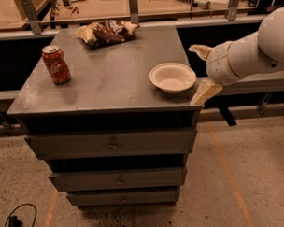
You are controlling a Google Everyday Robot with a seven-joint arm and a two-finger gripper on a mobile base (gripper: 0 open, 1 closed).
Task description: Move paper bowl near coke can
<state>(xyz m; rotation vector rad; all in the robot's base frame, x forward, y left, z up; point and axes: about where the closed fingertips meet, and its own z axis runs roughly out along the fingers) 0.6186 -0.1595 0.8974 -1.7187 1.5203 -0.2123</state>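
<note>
A grey drawer cabinet stands on a speckled floor in front of wooden benches, and its flat worktop [113, 86] carries three things. The paper bowl [172, 78] sits upright near the worktop's 3 o'clock edge, close to the front corner. The coke can [56, 65] stands upright well apart from it at the 9 o'clock side. A crumpled brown and yellow snack bag [106, 31] lies at the far 12 o'clock edge. The tool [197, 75] hangs just off the worktop's right edge on the end of the white arm. Its two tan fingers [201, 51] are spread wide and grip nothing, one toward the back and one toward the front corner. From the tool the bowl lies at 9 o'clock, just beside the gap between the fingers. The near rim may already sit between the tips, though this angle does not settle whether anything touches. From the bowl the can also lies at roughly 9 o'clock, a shade toward 10. So the reach and the carry likely share one leftward line across bare worktop, passing in front of the snack bag.
</note>
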